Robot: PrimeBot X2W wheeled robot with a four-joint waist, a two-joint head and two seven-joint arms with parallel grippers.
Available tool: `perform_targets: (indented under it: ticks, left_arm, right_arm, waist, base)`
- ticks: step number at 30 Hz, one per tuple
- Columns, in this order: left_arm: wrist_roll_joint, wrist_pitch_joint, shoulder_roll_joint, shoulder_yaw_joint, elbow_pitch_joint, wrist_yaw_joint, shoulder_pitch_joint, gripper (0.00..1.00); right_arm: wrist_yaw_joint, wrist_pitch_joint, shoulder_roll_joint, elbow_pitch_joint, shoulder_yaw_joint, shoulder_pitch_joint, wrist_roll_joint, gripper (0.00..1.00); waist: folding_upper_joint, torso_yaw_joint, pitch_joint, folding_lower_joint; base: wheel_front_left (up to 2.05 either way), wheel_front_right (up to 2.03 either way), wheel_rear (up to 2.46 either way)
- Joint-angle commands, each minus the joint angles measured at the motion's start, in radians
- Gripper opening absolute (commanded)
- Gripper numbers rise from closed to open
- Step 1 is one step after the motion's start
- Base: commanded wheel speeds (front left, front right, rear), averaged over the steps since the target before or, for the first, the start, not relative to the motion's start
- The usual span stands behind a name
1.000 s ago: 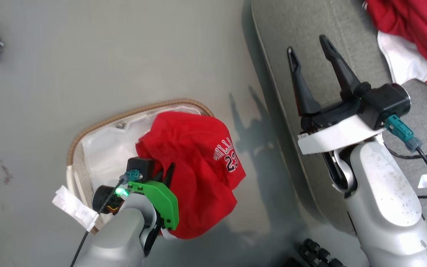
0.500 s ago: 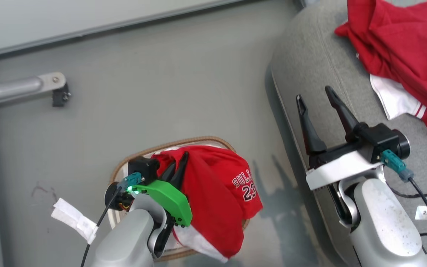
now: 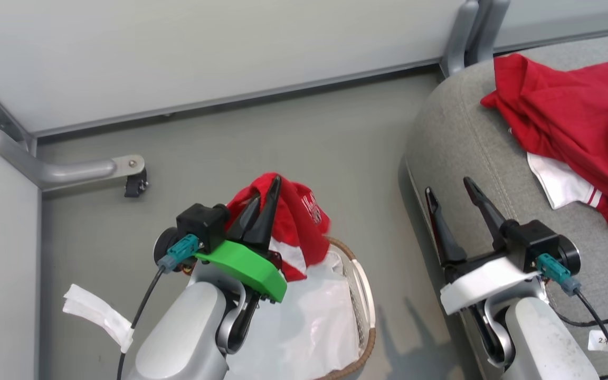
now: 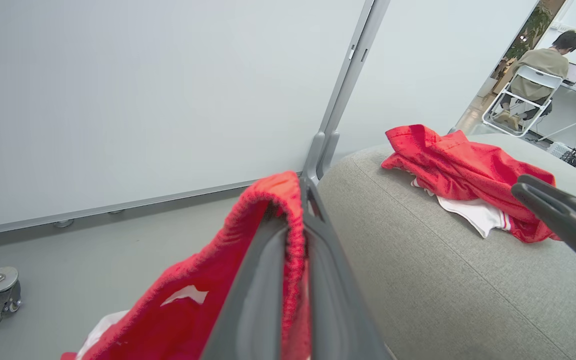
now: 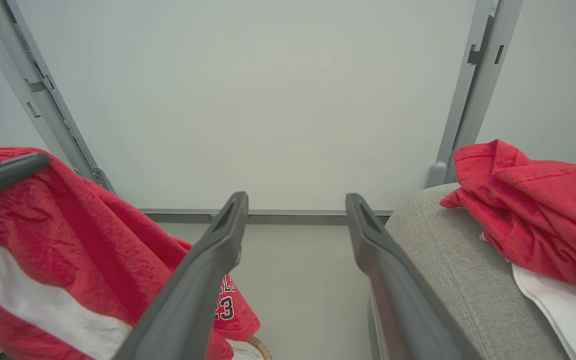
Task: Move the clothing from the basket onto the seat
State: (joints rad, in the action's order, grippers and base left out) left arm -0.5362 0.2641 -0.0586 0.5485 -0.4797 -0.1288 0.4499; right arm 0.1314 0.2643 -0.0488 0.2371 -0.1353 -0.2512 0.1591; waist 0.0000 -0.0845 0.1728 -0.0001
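My left gripper (image 3: 266, 190) is clamped on a jersey (image 3: 304, 232), which hangs from its tips over the basket (image 3: 366, 295). From that hand the seat (image 3: 462, 132) lies at 3 o'clock, across a strip of floor (image 3: 335, 132), so I judge the carry should run straight rightward. My right gripper (image 3: 448, 186) is nearer, over the seat's edge, jaws spread and holding nothing. Another red garment (image 3: 573, 116) lies on the seat at 2 o'clock.

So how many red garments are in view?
2: one red jersey garment in the left end effector above the white plastic basket; a second red garment on the grey fabric seat. Folds may hide more.
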Motion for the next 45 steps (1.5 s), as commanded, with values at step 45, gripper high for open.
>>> perform_targets:
  ticks: [45]
  left_arm:
    - [-0.086, 0.000, 0.007, 0.125, 0.138, 0.049, 0.184, 0.00]
  right_arm:
    - [-0.001, 0.000, -0.004, 0.316, -0.359, -0.206, -0.118, 1.00]
  waist:
    - [0.0000, 0.195, -0.079, 0.0001]
  base:
    - [0.00, 0.00, 0.00]
